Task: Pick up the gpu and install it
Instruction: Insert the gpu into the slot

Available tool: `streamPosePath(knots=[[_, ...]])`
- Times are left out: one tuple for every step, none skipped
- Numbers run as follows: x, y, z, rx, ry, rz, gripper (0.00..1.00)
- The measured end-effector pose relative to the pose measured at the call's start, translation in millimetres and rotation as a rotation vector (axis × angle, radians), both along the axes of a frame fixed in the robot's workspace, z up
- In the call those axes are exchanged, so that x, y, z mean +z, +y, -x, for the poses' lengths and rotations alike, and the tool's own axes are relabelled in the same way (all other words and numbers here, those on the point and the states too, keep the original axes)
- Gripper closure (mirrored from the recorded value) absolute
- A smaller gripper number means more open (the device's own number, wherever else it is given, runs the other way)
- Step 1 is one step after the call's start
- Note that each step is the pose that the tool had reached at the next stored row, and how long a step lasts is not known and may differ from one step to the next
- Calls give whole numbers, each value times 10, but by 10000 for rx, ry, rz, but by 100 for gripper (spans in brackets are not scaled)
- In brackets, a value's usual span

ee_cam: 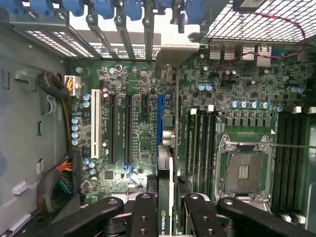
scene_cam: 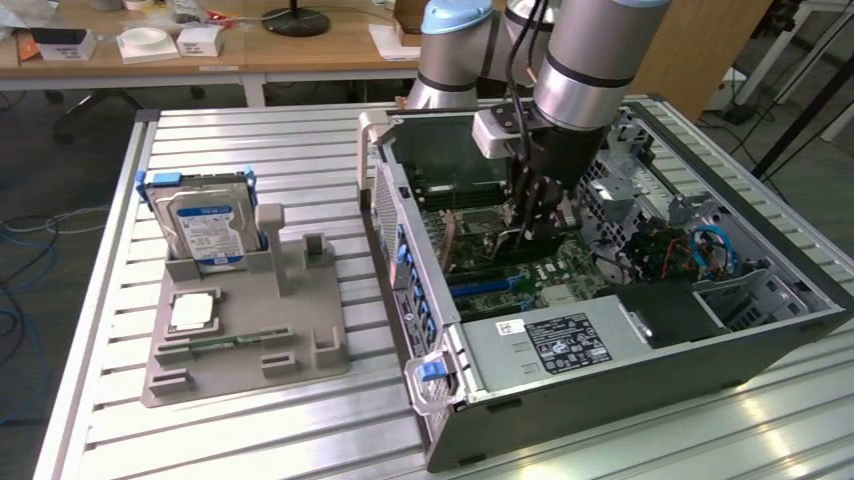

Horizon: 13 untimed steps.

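Slatted worktop (scene_cam: 240, 140) carries one open computer case (scene_cam: 641, 385) and one hard drive (scene_cam: 207, 225). One tool (scene_cam: 537, 215) inside clamps one gpu (ee_cam: 165, 182).

The arm (scene_cam: 594, 50) is built of silver-grey cylindrical tubes with a black ring band and pale blue joint caps (scene_cam: 454, 15), and black cables (scene_cam: 521, 40) run alongside it. A light grey box (scene_cam: 498, 130) is mounted at the wrist. The gripper (scene_cam: 537, 228) is black, and its linked fingers (ee_cam: 143, 217) have round recessed screw holes.
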<state>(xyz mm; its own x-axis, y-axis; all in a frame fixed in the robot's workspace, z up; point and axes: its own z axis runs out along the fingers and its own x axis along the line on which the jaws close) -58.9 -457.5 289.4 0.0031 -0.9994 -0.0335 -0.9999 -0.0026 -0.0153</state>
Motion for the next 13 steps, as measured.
streamPosePath(knots=[[-5, 0, 4, 1, 0, 0, 74], [-5, 0, 3, 2, 1, 1, 74], [-5, 0, 4, 2, 1, 2, 74], [-5, 0, 4, 2, 1, 1, 74], [-5, 0, 4, 1, 1, 1, 74], [-5, 0, 5, 0, 0, 1, 74], [-6, 1, 12, -2, 0, -1, 74], [-9, 0, 20, -1, 0, 2, 74], [-16, 1, 31, 0, -3, 14, 74], [-24, 0, 44, 0, -8, 41, 74], [-34, 0, 52, 0, -13, 60, 74], [-44, 0, 57, 0, -15, 71, 74], [-55, 0, 64, 0, -17, 84, 74]])
